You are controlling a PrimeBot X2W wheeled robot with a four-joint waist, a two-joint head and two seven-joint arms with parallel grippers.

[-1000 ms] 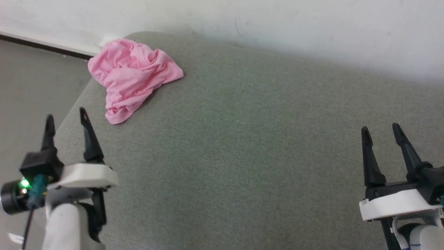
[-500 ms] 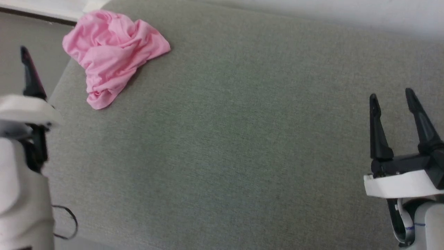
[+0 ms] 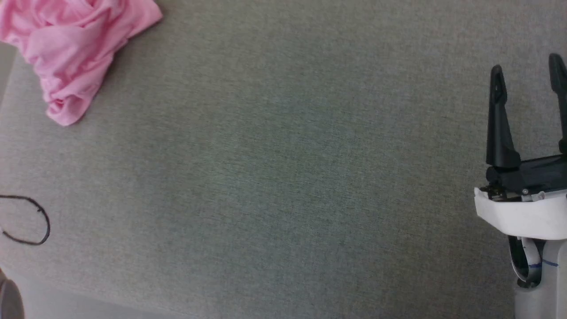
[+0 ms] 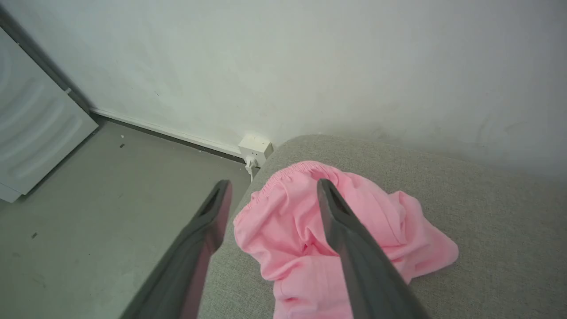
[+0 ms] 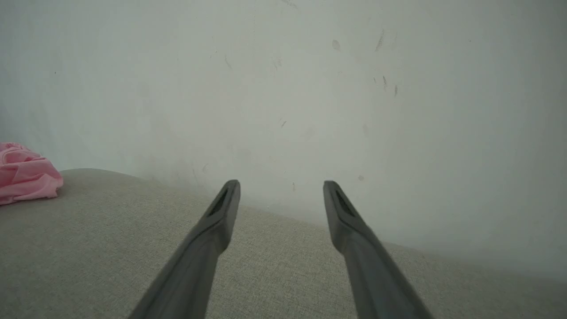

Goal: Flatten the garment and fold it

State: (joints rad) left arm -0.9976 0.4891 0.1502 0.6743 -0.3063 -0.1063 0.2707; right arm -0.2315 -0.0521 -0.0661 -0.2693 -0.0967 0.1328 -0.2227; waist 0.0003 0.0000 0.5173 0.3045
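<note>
Shorts (image 3: 66, 48) lie in a crumpled pink heap at the far left corner of the fabric-covered tabletop (image 3: 283, 177), at about 10 o'clock in the head view, with one lobe trailing toward 6 o'clock. From the left wrist, the gathered waistband curves along the rounded corner at 12 o'clock of the heap, right at the edge above the floor (image 4: 110, 199). The cloth is bunched on itself, so no leg or hem can be told apart yet. Flattening has not begun.

The left end effector (image 4: 273, 184) is released, its fingers spread wide with nothing between them. It looks down along the heap, so the shorts (image 4: 292, 239) sit partly between the two fingers and partly beyond the right one. I judge it is lined up that way to come down on the waistband side. Whether it is already touching cloth cannot be told, though it looks to hover clear.

The right end effector (image 3: 526, 64) is also released and empty. It is at 3 o'clock in the head view, well apart from the shorts, fingers pointing to 12 o'clock over bare tabletop. From its own camera (image 5: 281, 184) it faces the wall (image 5: 310, 88), with the pink edge (image 5: 24, 173) far off at 9 o'clock. It probably keeps clear because the heap is within the left arm's reach alone. Dragging the cloth toward the middle would give both arms room and take it away from the edge.

A thin black cable loop (image 3: 46, 220) hangs at 8 o'clock in the head view.
</note>
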